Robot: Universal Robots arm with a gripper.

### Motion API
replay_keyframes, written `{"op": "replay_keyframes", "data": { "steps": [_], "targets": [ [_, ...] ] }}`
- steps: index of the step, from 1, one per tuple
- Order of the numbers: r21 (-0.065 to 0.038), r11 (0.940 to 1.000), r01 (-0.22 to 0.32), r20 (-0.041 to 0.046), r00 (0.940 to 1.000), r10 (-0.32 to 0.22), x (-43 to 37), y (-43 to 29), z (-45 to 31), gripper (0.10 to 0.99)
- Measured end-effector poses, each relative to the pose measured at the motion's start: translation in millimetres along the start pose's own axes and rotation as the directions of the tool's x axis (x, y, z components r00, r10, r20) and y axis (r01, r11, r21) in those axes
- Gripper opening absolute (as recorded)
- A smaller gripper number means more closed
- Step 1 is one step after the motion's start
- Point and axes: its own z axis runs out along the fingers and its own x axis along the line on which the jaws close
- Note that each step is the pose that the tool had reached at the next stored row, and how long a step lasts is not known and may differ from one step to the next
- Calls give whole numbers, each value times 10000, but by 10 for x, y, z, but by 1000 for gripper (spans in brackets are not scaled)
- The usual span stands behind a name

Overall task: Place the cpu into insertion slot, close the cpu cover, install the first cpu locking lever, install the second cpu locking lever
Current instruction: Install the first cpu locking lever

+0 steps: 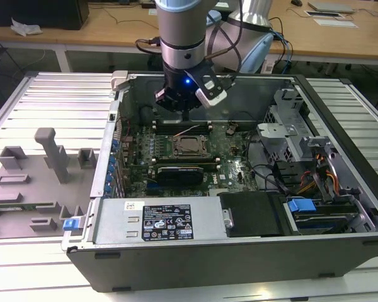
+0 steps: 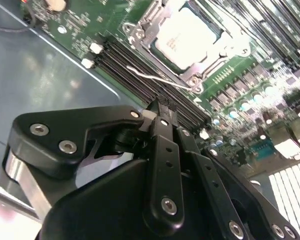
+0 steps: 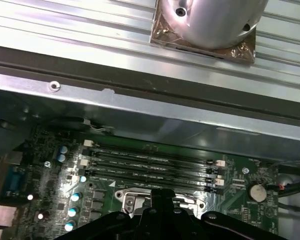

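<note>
The cpu [image 2: 187,37], a flat square with a pale silver top, lies in the insertion slot [image 1: 190,146] on the green board. The cpu cover [image 2: 212,59], a silvery frame, lies down around the chip. A thin wire locking lever [image 2: 157,78] juts free along the socket's side nearest my fingers. My gripper [image 2: 160,106] hangs above the board beside the socket, over the memory slots, fingers shut together with nothing between them. In the exterior view the gripper [image 1: 185,116] hovers just behind the socket. In the first wrist view the gripper [image 3: 160,199] partly hides the socket.
Long black memory slots [image 3: 155,162] run next to the socket. A long black card [image 1: 183,171] lies in front of it, then the power supply [image 1: 170,221]. A drive cage [image 1: 283,135] and cables fill the case's right. A grey fixture tray [image 1: 31,182] sits outside on the left.
</note>
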Motion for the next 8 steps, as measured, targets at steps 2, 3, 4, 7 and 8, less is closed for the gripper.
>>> {"op": "replay_keyframes", "data": {
  "steps": [2, 3, 4, 7, 8],
  "targets": [
    [73, 9999, 105, 419, 9991, -108, 25, 2, 4, 106],
    [105, 9999, 84, 535, 9985, -90, 27, 1, 13, 106],
    [127, 9999, -3, 569, 9984, -4, 28, -1, 20, 106],
    [175, 9992, -352, 652, 9973, 340, 32, -7, 48, 106],
    [208, 9978, -622, 715, 9956, 606, 34, -11, 65, 106]
  ]
}}
